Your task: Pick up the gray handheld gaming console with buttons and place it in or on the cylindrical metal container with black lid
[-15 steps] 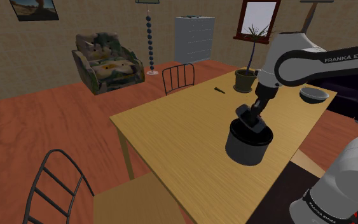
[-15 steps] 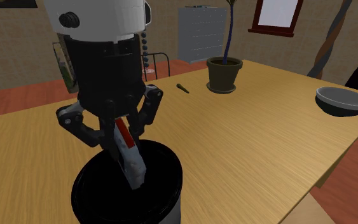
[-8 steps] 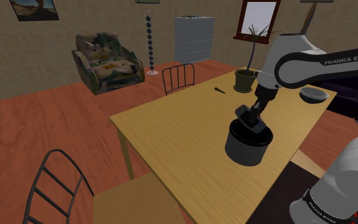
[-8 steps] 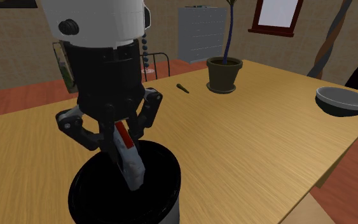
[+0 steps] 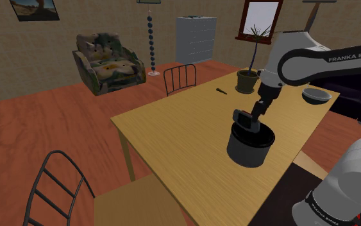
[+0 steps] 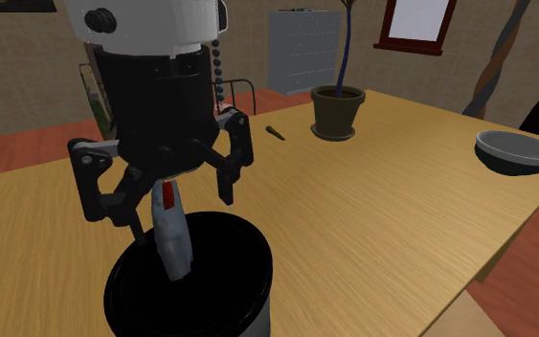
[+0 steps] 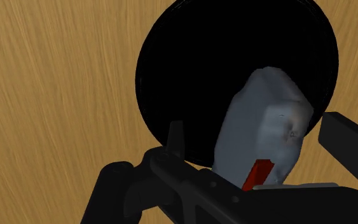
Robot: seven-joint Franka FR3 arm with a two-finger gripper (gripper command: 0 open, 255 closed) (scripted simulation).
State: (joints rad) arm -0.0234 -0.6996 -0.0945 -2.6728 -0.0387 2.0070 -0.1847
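I am watching the gripper (image 6: pixel 159 206) hanging straight above the container (image 6: pixel 258 297), a round grey-walled can with a black top. Its 2 fingers (image 6: pixel 88 187) are standing spread wide, 1 to each side of the container's middle, and neither is touching anything. From the wrist camera I am seeing the same thing: the fingers (image 7: pixel 349 143) are sitting well apart, with the black circle of the container (image 7: pixel 222 57) beyond them.

The console (image 6: pixel 171 244), a pale grey slab with a red strip near its upper end, is standing nearly upright between the spread fingers, leaning a little. Its lower end is lying within the container's black top. I cannot tell whether it is resting on that surface or reaching down inside. In the wrist view the console (image 7: pixel 266 121) is covering part of the container's black circle, just beside the rim.

In the shoulder view the container (image 5: pixel 249 149) is standing on the wooden table (image 5: pixel 172 128), with the gripper (image 5: pixel 251 122) and the console (image 5: pixel 242 117) directly over its top. Beyond the container, well apart from it, a potted plant (image 6: pixel 338 110), a small dark stick (image 6: pixel 274 131) and a grey bowl (image 6: pixel 518 151) are sitting on the same table.
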